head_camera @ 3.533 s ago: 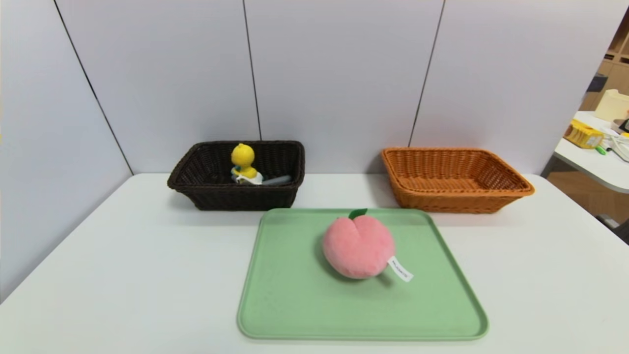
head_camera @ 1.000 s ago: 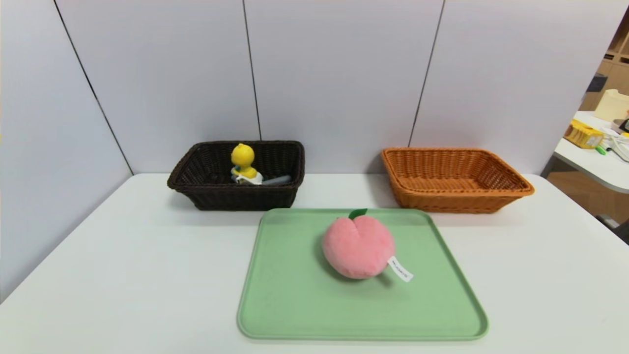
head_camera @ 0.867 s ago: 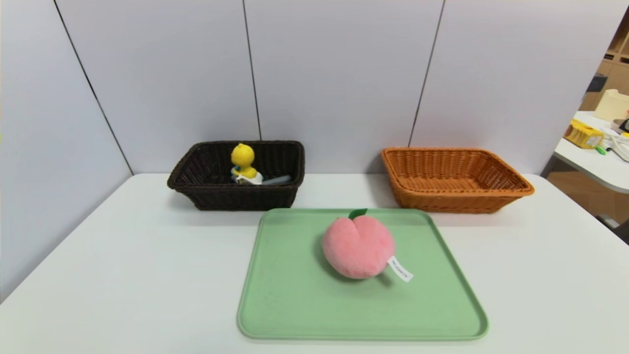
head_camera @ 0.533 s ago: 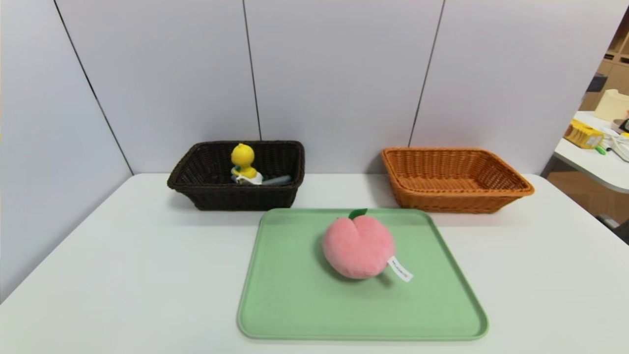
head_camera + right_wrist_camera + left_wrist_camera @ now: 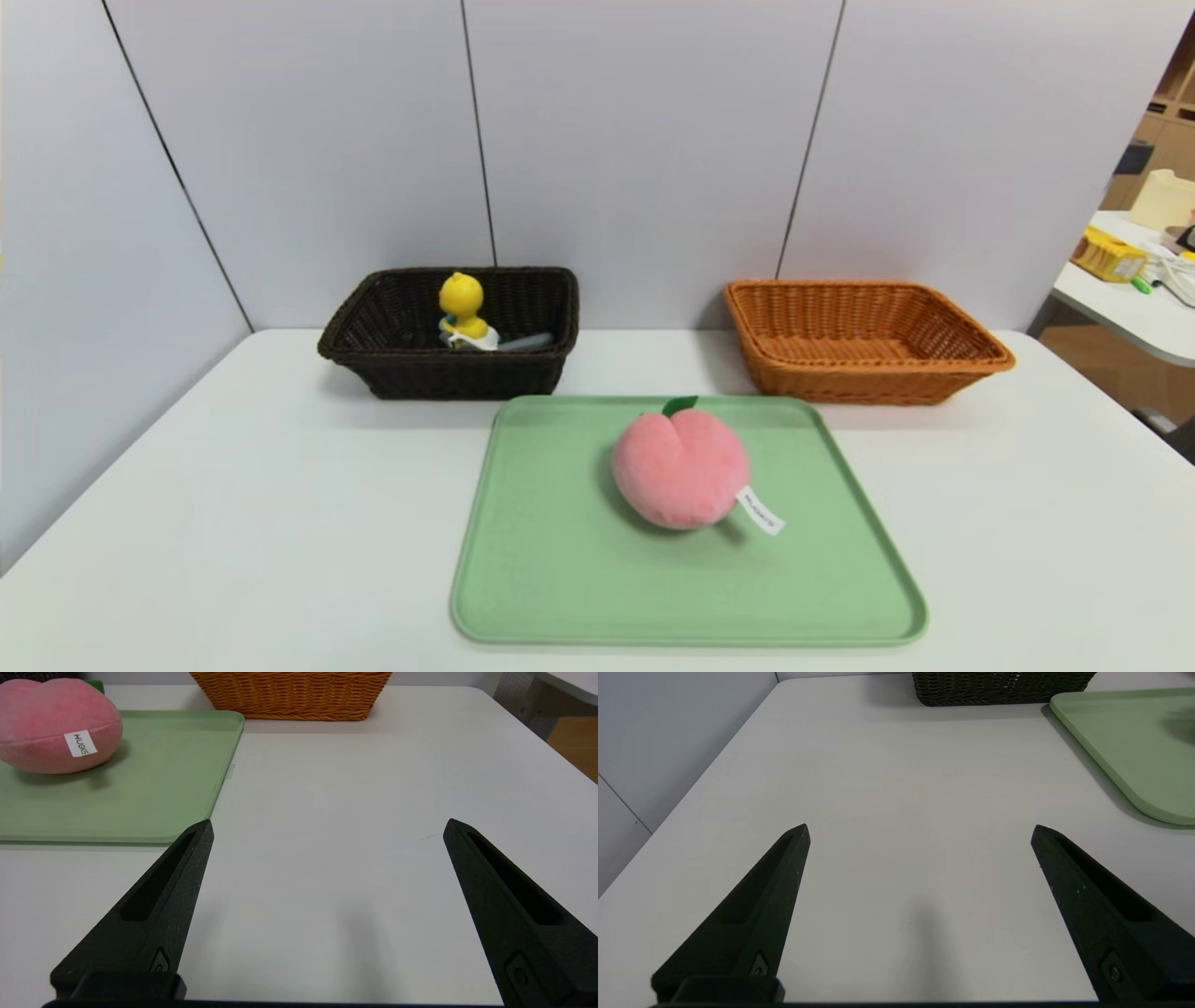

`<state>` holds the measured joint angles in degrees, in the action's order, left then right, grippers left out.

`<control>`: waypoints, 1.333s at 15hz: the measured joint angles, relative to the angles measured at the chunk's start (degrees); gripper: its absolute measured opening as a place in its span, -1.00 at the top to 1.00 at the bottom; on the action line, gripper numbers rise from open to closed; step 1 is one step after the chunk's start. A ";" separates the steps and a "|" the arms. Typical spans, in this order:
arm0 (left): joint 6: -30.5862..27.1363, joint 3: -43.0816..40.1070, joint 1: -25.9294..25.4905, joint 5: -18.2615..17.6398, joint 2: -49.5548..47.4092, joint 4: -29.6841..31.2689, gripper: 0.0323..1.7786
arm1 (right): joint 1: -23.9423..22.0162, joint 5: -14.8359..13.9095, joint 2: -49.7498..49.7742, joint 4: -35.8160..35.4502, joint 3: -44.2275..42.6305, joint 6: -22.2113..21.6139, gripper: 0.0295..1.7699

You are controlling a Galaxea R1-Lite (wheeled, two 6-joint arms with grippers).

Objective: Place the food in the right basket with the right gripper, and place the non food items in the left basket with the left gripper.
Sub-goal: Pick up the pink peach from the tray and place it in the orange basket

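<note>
Fuzzy plush peach (image 5: 681, 471), woven baskets (image 5: 864, 341)

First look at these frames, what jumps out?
The pink plush peach sits alone on the green tray at the table's centre, white tag toward the robot. Behind it, the dark basket on the left holds a yellow duck toy; the orange basket on the right is empty. The left gripper and right gripper hang open over bare table.

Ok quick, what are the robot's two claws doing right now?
Left end effector: open, holding nothing, over bare table.
Right end effector: open, holding nothing, beside the green tray.
</note>
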<state>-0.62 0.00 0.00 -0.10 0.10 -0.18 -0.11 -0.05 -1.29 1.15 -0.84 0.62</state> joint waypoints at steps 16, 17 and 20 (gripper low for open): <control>0.00 0.00 0.00 0.00 0.00 0.00 -0.90 | 15.96 -0.48 -50.12 11.75 -37.05 -0.62 -0.92; 0.00 0.00 0.00 0.00 0.00 0.00 -0.90 | 17.23 -0.46 -53.72 13.41 -40.28 -0.67 -0.92; 0.00 0.00 0.00 0.00 0.00 0.00 -0.90 | 20.05 -0.35 -62.67 22.33 -50.81 -0.67 -0.92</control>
<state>-0.62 0.00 0.00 -0.10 0.10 -0.18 19.94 -0.40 -63.96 23.48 -51.65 -0.05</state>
